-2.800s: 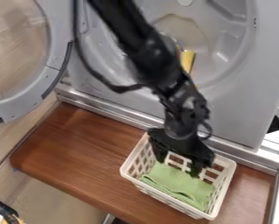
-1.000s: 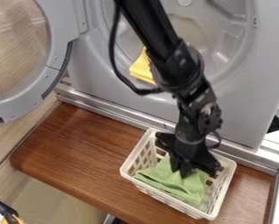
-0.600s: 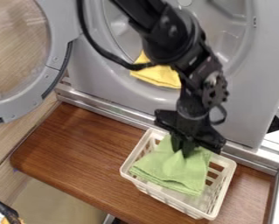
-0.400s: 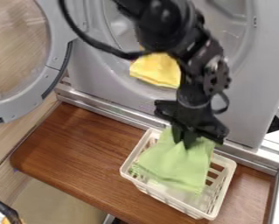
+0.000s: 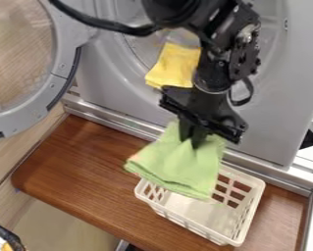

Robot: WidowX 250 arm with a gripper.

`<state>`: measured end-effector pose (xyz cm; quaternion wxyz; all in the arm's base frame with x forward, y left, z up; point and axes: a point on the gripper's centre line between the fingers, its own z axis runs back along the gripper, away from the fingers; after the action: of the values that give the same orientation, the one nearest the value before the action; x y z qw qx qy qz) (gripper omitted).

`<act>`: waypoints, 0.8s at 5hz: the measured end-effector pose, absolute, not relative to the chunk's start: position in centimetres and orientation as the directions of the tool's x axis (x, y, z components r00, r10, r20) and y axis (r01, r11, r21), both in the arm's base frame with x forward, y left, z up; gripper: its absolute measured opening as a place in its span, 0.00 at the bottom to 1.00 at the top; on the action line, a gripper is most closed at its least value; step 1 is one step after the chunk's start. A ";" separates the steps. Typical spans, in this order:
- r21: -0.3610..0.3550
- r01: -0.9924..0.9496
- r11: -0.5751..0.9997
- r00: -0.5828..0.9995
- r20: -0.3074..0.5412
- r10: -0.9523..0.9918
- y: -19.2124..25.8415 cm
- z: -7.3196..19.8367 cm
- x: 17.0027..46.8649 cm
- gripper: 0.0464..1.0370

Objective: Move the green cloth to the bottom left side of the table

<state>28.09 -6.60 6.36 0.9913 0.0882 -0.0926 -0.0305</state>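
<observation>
Grey, smooth machine casing [image 5: 267, 125] with a round door swung open [image 5: 65, 46] stands behind the brown wood-grained table [image 5: 87, 166]. The green cloth [image 5: 178, 169] has come up from the white basket [image 5: 208, 228], where it lay bunched moments ago, and has shifted leftward. It now hangs over the basket's upper left part, near the middle of the table. The fingers [image 5: 196, 136] are clenched on its upper part, so the pickup looks done; what remains is carrying it to the table's left side and letting go. Its lower edge could still catch the basket's rim. The cloth is soft and matt, draping in loose folds; the basket is rigid, roughly rectangular and latticed. Inside the machine's round opening lies a yellow cloth [image 5: 173, 67].
</observation>
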 end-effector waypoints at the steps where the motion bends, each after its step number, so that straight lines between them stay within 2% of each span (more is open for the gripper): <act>1: 0.201 -0.022 0.979 0.986 0.169 -0.013 -2.8 7.2 27.7 0.04; 2: 0.234 -0.032 0.972 0.985 0.174 -0.009 0.2 6.1 27.3 0.04; 4: 0.255 -0.091 0.963 0.971 0.237 0.029 6.2 4.0 28.1 0.04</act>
<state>28.14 6.20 4.03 0.9838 0.1333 -0.1162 0.0306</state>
